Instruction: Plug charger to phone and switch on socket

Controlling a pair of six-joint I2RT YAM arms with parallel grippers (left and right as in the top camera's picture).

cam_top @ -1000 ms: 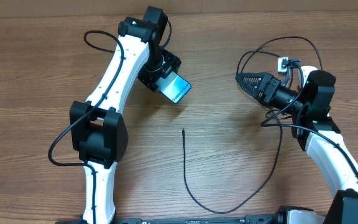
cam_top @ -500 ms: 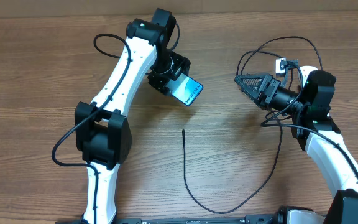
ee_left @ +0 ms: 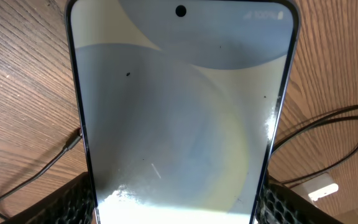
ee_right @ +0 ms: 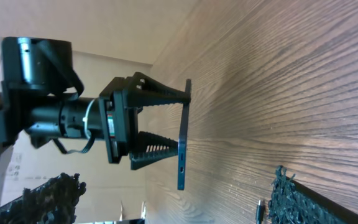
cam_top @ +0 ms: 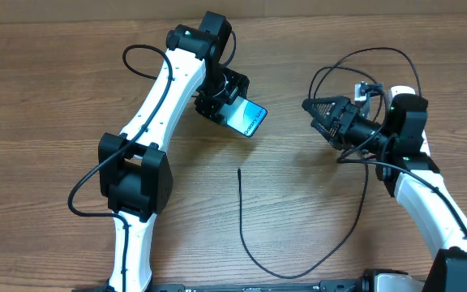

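Wooden table (cam_top: 47, 97) carried both arms. Left gripper (cam_top: 224, 104) was clamped across the phone (cam_top: 248, 121), jaws part-spread to its width, phone lifted clear of the wood with the screen lit. Right gripper (cam_top: 309, 109) stood spread wide and empty, near the phone's right. Charger (cam_top: 242, 223) lay looped below, its connector tip (cam_top: 239, 171) loose on the table. Judgement: the right arm should reach for the phone's free end while the left holds steady.
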